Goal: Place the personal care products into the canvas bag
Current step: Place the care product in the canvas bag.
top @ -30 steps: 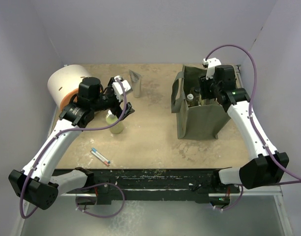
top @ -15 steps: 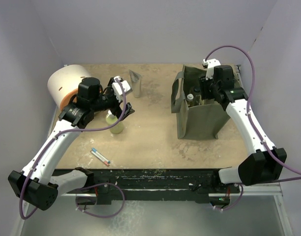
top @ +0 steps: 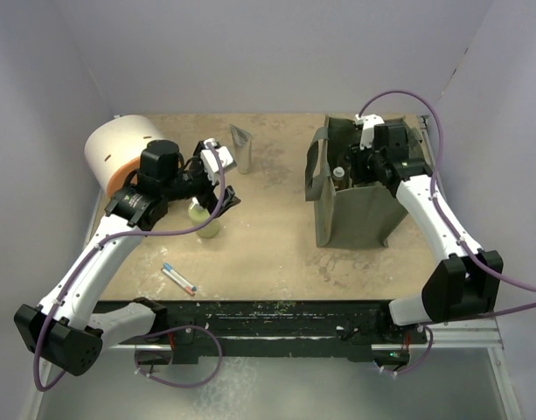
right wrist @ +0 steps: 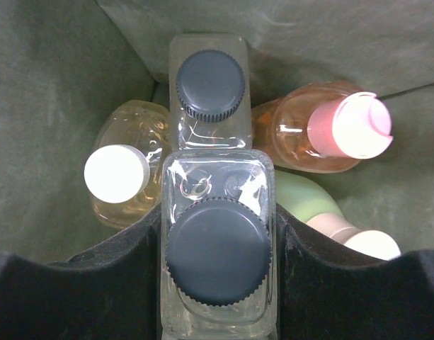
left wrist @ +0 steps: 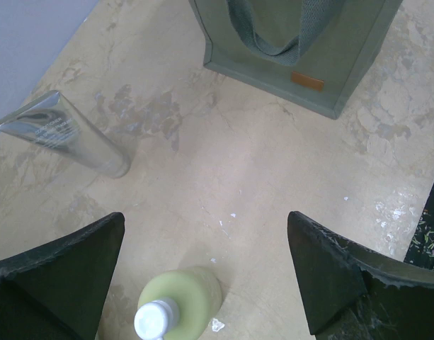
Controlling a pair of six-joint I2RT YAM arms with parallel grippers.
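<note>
Inside the canvas bag (top: 351, 219), a clear bottle with a black cap (right wrist: 218, 262) is standing upright, its long axis running straight up toward the wrist camera. The right gripper (right wrist: 217, 234) is clamping it from both sides, a dark finger pressing on each flat face. It is lying directly between the jaws, so the coming move is probably to lower it further, then release it; whether its base is already resting on the bag floor is hidden.

Around it, a second clear bottle (right wrist: 209, 81) is touching its far side, an amber bottle (right wrist: 121, 173) is sitting to one side, and an orange bottle (right wrist: 330, 127) and a green bottle with a pale cap (right wrist: 323, 212) are crowding the other (a tight fit, so a tilt on release seems possible).

Out on the table (top: 268, 236), a pale green bottle (left wrist: 178, 304) is standing upright, cap up, just below the left gripper (left wrist: 206, 234), whose jaws are hanging wide apart on either side of it. A silver tube (left wrist: 68, 134) is waiting beyond, nearer the left arm than the right. A pen-like stick (top: 178, 278) is lying near the front edge.
</note>
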